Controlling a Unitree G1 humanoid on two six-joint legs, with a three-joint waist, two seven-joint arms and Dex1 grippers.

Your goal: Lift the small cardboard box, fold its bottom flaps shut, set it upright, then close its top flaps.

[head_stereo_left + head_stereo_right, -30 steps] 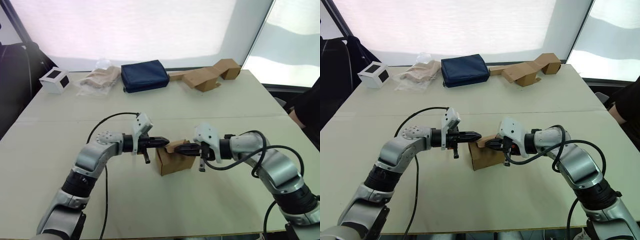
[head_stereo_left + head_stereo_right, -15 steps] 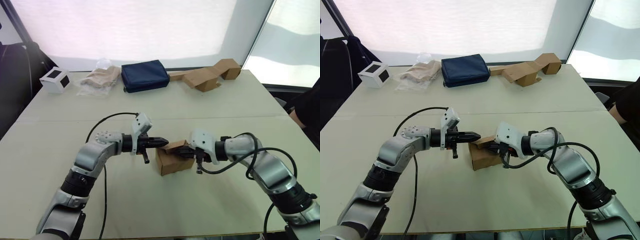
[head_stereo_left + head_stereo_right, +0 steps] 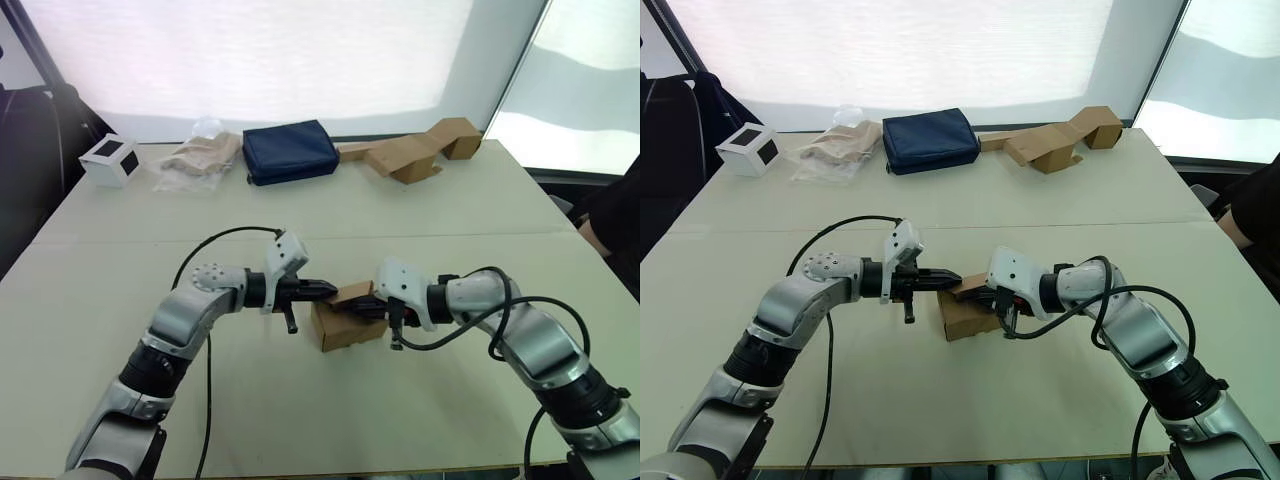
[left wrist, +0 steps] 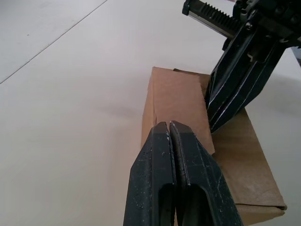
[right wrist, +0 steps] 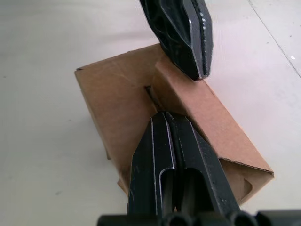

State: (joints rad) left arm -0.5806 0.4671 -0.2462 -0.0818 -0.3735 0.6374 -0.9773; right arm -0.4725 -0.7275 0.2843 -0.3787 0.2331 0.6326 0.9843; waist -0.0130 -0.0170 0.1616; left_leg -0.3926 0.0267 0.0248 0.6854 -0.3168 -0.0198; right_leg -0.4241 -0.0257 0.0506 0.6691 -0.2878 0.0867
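The small cardboard box (image 3: pixel 348 325) stands upright mid-table, plain brown. Its top flaps (image 5: pixel 202 117) lie nearly flat, one tilted up along a slanted seam. My left gripper (image 3: pixel 332 289) reaches in from the left, shut with nothing between its fingers, its tip over the box's top left edge. My right gripper (image 3: pixel 350 306) comes from the right, also shut and empty, its tip resting on the top flaps (image 4: pixel 176 101) near the seam. The two tips nearly meet above the box. The bottom flaps are hidden under the box.
Along the far edge of the table lie a white cube with black squares (image 3: pixel 109 160), a crumpled bag (image 3: pixel 195 160), a navy pouch (image 3: pixel 290 151) and a long strip of joined cardboard pieces (image 3: pixel 415 150). A dark sleeve (image 3: pixel 615 215) shows at the right border.
My right gripper has moved down on the box top and pressed the raised flap lower. My left gripper has edged right, over the box's left edge.
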